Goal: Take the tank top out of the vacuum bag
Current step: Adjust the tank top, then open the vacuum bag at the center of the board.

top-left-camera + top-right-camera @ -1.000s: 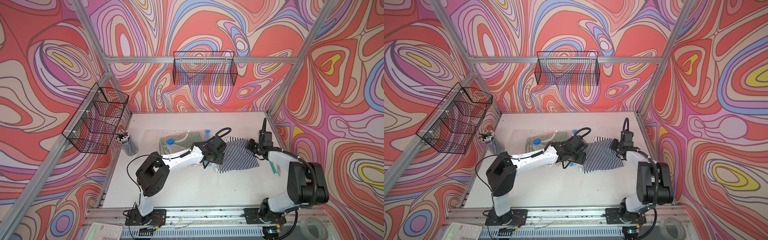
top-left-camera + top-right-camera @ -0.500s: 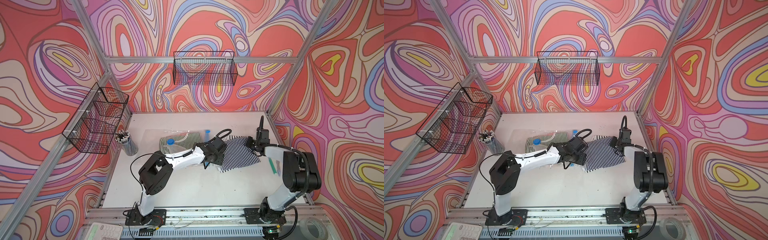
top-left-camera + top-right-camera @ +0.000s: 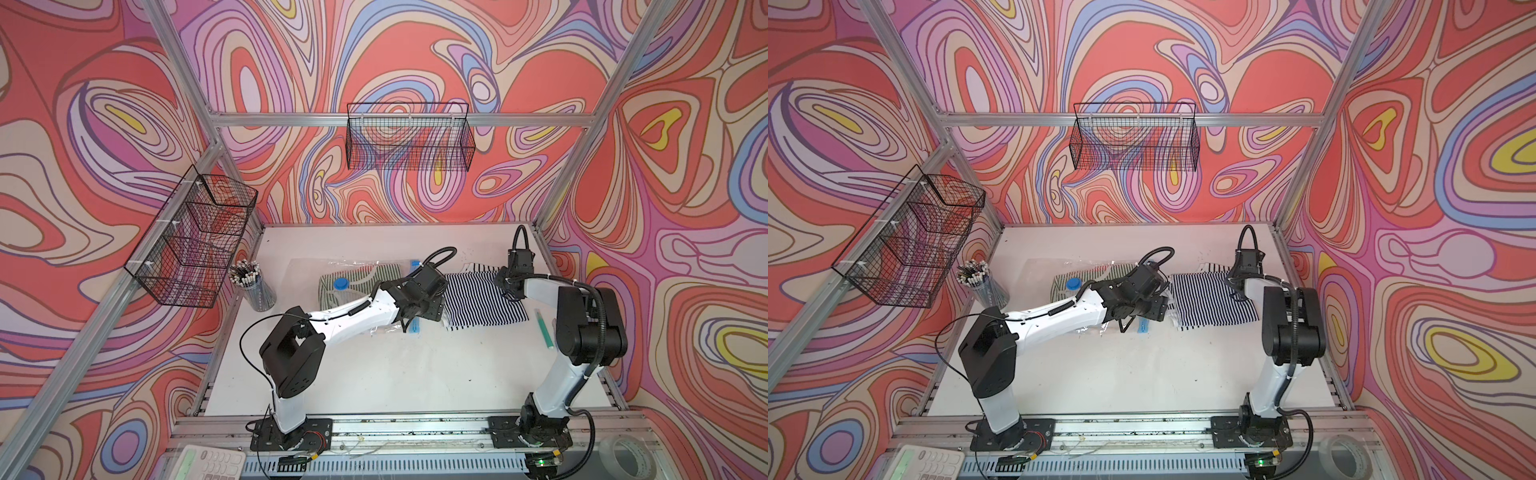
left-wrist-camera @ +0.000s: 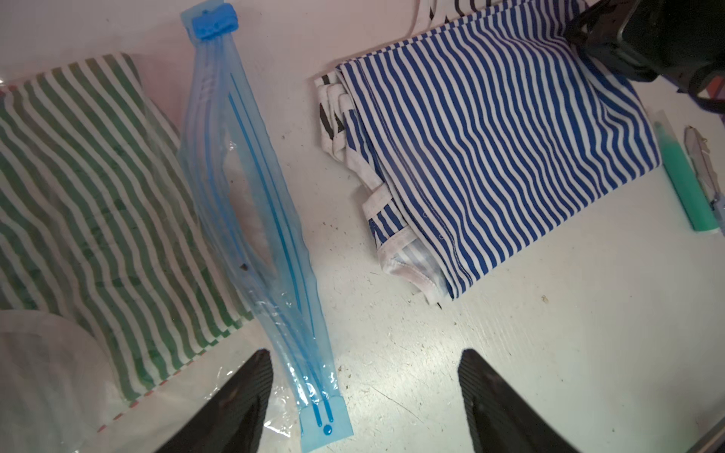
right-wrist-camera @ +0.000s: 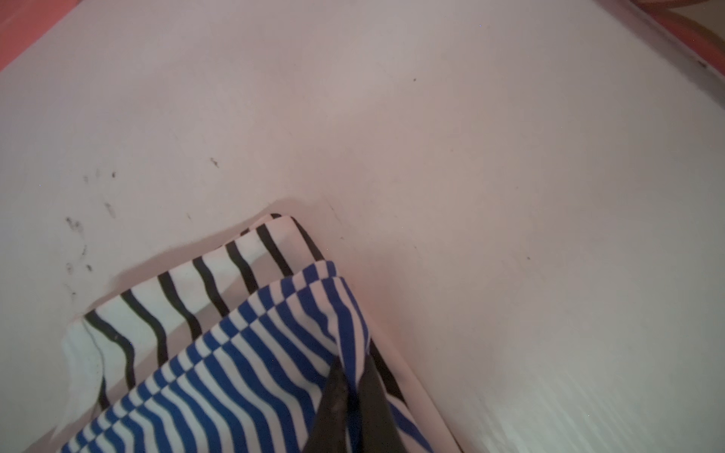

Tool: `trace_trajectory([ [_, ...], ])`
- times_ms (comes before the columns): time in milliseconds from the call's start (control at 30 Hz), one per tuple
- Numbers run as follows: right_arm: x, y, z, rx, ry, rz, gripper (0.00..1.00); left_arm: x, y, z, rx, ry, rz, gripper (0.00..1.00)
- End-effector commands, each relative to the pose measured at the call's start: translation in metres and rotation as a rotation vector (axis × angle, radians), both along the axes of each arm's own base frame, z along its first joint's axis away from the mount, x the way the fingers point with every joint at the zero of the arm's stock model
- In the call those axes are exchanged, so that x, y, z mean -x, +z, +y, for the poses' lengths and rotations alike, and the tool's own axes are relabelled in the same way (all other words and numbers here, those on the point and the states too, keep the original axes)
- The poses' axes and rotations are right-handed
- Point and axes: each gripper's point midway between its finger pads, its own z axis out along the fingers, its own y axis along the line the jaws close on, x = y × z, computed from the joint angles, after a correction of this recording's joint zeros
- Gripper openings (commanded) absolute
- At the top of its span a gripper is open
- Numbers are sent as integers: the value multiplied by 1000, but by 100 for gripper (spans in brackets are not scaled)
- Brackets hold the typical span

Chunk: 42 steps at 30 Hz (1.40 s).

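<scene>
In both top views the tank top lies on the desk just beside the vacuum bag, pulled farther right than a second ago. The left arm hides the bag's mouth. The left wrist view shows the left end effector released, wider than before, with the end of the zip strip between its fingers. The right wrist view shows the right end effector clenched on the top's edge, over a black-striped garment.
</scene>
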Motion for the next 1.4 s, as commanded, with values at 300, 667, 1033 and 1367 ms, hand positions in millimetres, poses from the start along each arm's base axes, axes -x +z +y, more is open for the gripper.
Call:
trace_trajectory([
  [300,32,75,17,-53,67,-111,78,-35,-9,25,-139,58,-52,79],
  [667,60,107,73,-296,264,-183,86,-59,-34,40,-327,110,-84,81],
  [1033,89,112,88,-360,305,-203,85,-82,-68,43,-300,165,-11,76],
  [1367,107,120,113,-508,352,-264,80,-93,-60,60,-366,183,-46,13],
])
